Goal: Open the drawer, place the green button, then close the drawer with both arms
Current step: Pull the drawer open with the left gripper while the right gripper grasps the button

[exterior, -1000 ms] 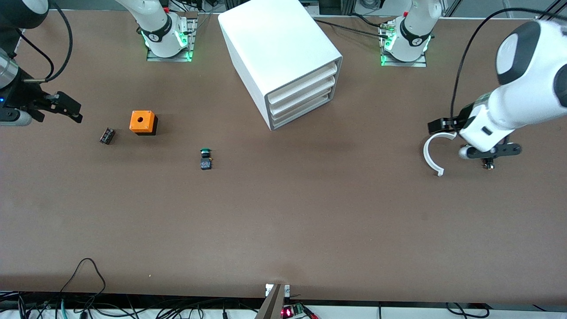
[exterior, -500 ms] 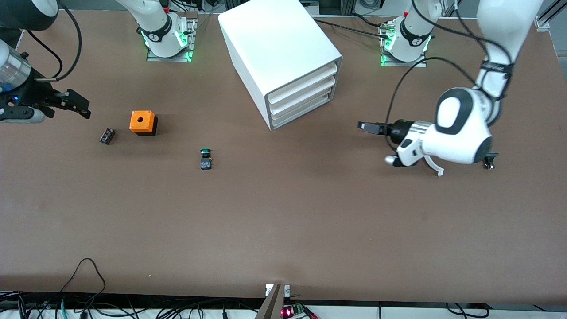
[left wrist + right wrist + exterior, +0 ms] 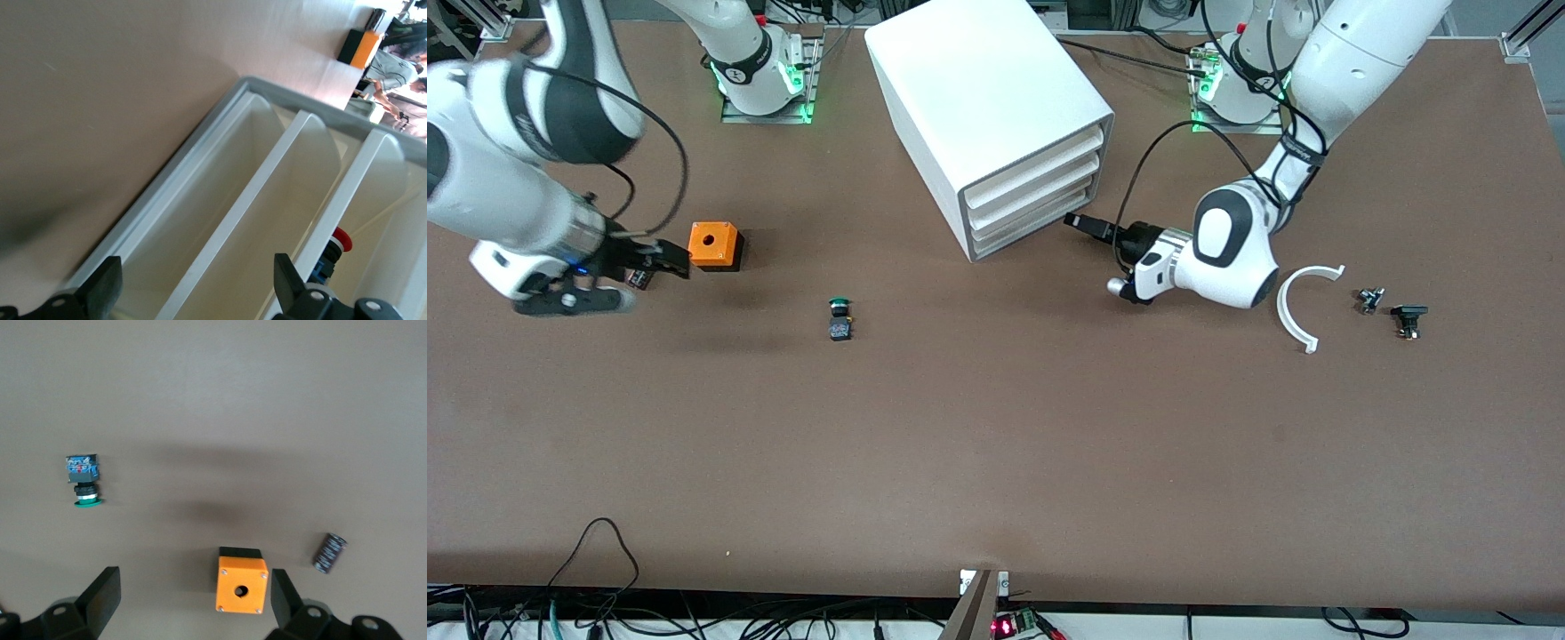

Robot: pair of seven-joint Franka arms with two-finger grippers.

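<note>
The white cabinet [image 3: 996, 116] stands at the table's back middle with all three drawers shut. The bottom drawer [image 3: 1040, 227] also shows in the left wrist view [image 3: 200, 220]. My left gripper [image 3: 1080, 222] is open and empty, just in front of the drawer fronts; in its wrist view [image 3: 193, 293] the jaws stand wide apart. The button [image 3: 839, 318], green cap and dark body, lies on its side on the table. My right gripper [image 3: 669, 260] is open and empty over the table beside the orange box. Its wrist view [image 3: 193, 607] shows the button [image 3: 83, 483] off to one side.
The orange box with a hole [image 3: 713, 244] [image 3: 241, 587] sits toward the right arm's end. The small black ribbed block [image 3: 329, 552] lies beside it. A white curved piece [image 3: 1294, 307] and two small dark parts [image 3: 1408, 318] lie toward the left arm's end.
My left arm has swung from its end of the table to the cabinet's drawer fronts. My right arm has moved in toward the orange box. Nothing on the table has moved.
</note>
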